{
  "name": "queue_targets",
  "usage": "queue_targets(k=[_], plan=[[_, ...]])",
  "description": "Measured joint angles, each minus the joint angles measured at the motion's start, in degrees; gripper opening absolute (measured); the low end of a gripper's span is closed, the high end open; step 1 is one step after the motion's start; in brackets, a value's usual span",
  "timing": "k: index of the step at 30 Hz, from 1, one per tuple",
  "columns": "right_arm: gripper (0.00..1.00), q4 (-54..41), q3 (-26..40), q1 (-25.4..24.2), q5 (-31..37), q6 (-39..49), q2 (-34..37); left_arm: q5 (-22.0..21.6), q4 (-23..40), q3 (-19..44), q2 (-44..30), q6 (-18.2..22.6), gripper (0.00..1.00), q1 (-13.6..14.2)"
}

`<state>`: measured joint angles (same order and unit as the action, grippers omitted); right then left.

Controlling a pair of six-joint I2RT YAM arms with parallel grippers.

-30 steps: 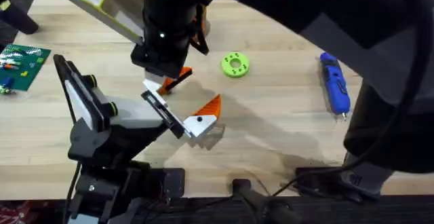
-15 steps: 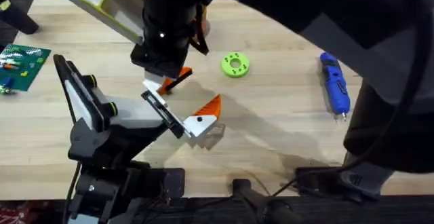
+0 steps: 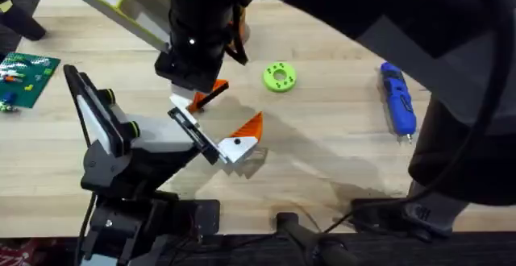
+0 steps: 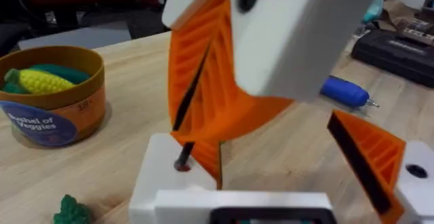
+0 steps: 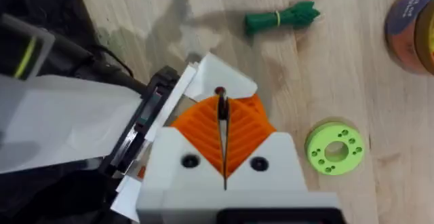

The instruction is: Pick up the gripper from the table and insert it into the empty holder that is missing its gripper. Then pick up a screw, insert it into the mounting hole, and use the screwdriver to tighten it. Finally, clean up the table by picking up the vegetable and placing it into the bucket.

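Note:
My right gripper [image 5: 220, 105] is shut on a thin black screw [image 4: 183, 157]. The screw's tip rests at the mounting hole of the white holder [image 4: 159, 173] on my left arm. The orange gripper [image 3: 203, 95] sits at that holder, directly under the right fingers. My left gripper [image 3: 230, 113] is open, its fixed orange wedge [image 4: 366, 156] well apart from the holder. The blue screwdriver [image 3: 397, 98] lies at the right of the table. A green leafy vegetable [image 5: 281, 17] lies on the wood near the bucket [image 4: 51, 95], which holds a corn cob.
A green disc with small holes [image 3: 280, 77] lies just right of the grippers. A green circuit board [image 3: 24, 76] is at the far left edge. My right arm crosses the middle, large and dark, hiding the table's far right.

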<state>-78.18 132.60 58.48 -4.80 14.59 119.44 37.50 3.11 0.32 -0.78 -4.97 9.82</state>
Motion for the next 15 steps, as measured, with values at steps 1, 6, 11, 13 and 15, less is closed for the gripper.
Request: queue_targets(k=[1,6,11,13,15], plan=[[0.013,-0.1,0.0,0.0,0.0,0.0,0.0,0.0,0.0,0.0,0.0,0.0,0.983,0.0],[0.013,-0.4,0.0,0.0,0.0,0.0,0.0,0.0,0.0,0.0,0.0,0.0,0.983,0.0],[0.013,-0.3,0.0,0.0,0.0,0.0,0.0,0.0,0.0,0.0,0.0,0.0,0.983,0.0],[0.013,-0.3,0.0,0.0,0.0,0.0,0.0,0.0,0.0,0.0,0.0,0.0,0.983,0.0],[0.013,-0.3,0.0,0.0,0.0,0.0,0.0,0.0,0.0,0.0,0.0,0.0,0.983,0.0]])
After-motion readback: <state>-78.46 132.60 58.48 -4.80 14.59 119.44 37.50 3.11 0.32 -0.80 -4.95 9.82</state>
